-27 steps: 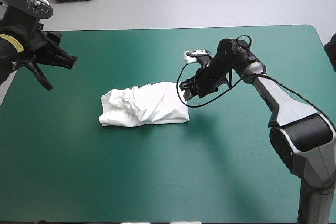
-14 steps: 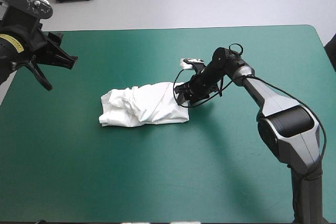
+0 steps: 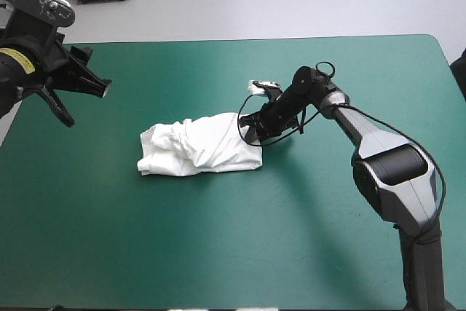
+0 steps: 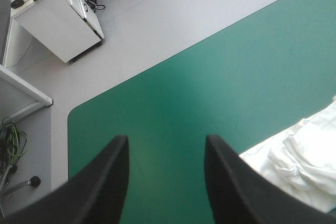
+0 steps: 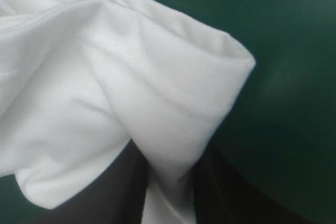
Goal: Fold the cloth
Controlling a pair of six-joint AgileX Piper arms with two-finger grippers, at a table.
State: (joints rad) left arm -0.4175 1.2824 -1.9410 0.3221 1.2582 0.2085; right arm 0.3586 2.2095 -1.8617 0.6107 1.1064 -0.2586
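High view: white T-shirt crumpled near middle of teal-green table, slightly toward left edge. At heap's right end, right gripper closing on a fabric fold between black fingers. Near far left corner, left gripper raised, jaws spread wide, well apart from heap.

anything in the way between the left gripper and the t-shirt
Nothing visible. Only bare teal-green cover lies between the open left gripper and the T-shirt. The right gripper is closing on the T-shirt's opposite end.
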